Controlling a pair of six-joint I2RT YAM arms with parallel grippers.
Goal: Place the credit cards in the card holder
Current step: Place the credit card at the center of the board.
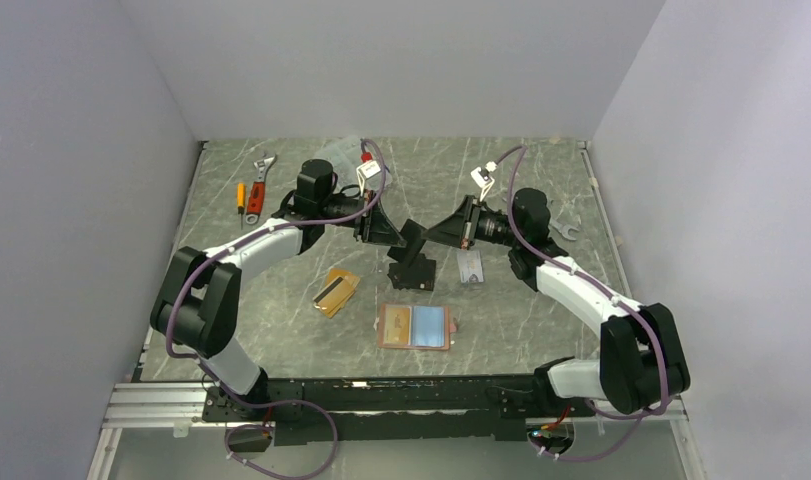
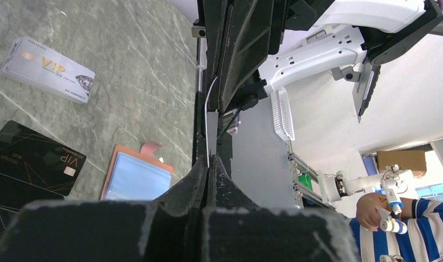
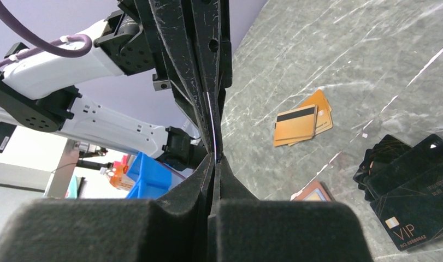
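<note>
My left gripper (image 1: pixel 406 237) and right gripper (image 1: pixel 433 235) meet tip to tip in the air above mid-table. Both are shut on one thin black card (image 1: pixel 418 236). It shows edge-on between the left pads (image 2: pixel 207 136) and between the right pads (image 3: pixel 211 120). Below it lies a pile of black VIP cards (image 1: pixel 413 272) (image 2: pixel 28 164) (image 3: pixel 410 191). A silver-grey VIP card (image 1: pixel 470 267) (image 2: pixel 48 70) lies to the right of the pile. Orange-gold cards (image 1: pixel 337 291) (image 3: pixel 302 120), one with a dark stripe, lie to its left. The pink card holder (image 1: pixel 414 327) (image 2: pixel 137 177) (image 3: pixel 312 192) lies open nearer the arm bases.
An adjustable wrench (image 1: pixel 263 170) and a small screwdriver (image 1: pixel 241 195) lie at the back left. A clear plastic box (image 1: pixel 346 150) sits at the back behind the left wrist. A silver spanner (image 1: pixel 571 232) lies by the right arm. Walls close in the table on three sides.
</note>
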